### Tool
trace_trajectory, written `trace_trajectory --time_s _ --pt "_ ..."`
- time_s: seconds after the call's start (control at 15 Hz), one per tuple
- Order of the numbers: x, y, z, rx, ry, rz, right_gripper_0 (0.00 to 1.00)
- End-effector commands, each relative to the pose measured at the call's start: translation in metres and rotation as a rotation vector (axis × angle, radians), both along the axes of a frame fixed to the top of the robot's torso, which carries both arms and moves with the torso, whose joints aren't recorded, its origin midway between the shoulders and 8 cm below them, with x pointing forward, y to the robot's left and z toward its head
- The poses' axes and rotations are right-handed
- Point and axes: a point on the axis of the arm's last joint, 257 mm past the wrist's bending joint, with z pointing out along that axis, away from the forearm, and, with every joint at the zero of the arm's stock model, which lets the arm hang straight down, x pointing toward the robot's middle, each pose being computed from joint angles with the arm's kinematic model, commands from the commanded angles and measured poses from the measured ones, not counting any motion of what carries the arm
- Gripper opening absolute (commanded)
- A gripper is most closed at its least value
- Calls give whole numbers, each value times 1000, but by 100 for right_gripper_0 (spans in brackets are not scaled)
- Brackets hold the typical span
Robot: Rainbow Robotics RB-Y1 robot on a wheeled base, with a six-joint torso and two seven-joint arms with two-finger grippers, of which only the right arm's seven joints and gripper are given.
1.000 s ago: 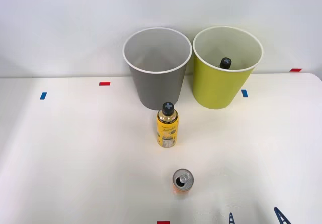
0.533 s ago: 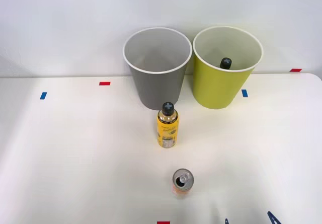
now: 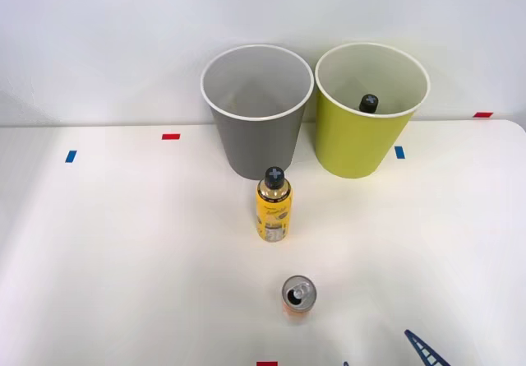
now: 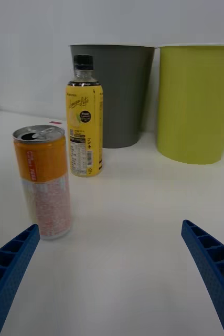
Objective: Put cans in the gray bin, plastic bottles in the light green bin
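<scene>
An orange and white can (image 3: 297, 294) with a silver top stands upright near the table's front edge. Behind it stands a yellow-labelled plastic bottle (image 3: 274, 206) with a black cap. Farther back are the gray bin (image 3: 256, 111) and, to its right, the light green bin (image 3: 362, 140), where another bottle's black cap (image 3: 369, 103) shows inside. My right gripper (image 3: 382, 358) is open, low at the front edge, right of the can. The right wrist view has the can (image 4: 42, 178) by one finger of the gripper (image 4: 110, 227), with the bottle (image 4: 84, 121), gray bin (image 4: 119, 94) and green bin (image 4: 195, 100) beyond.
Small red tape marks (image 3: 171, 136) and blue tape marks (image 3: 71, 156) dot the white table (image 3: 123, 243). A pale wall rises right behind the bins. Open tabletop lies to the left and right of the can and bottle.
The gripper's blue fingers have slid leftward along the front edge, closer to the can. Can, bottle and bins have not moved.
</scene>
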Motion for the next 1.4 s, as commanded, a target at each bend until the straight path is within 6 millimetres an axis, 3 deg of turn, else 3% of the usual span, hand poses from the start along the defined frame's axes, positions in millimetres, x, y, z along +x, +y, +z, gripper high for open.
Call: trace_trajectory --time_s 0.07,0.2,0.53,0.73,1.4 --pt "-3 15 1 29 7 77 94" --pt "0 21 5 36 -5 101 100" --pt "9 35 13 44 -43 144 100" --pt "15 38 2 25 -52 159 100" --pt "65 81 2 16 -92 244 100"
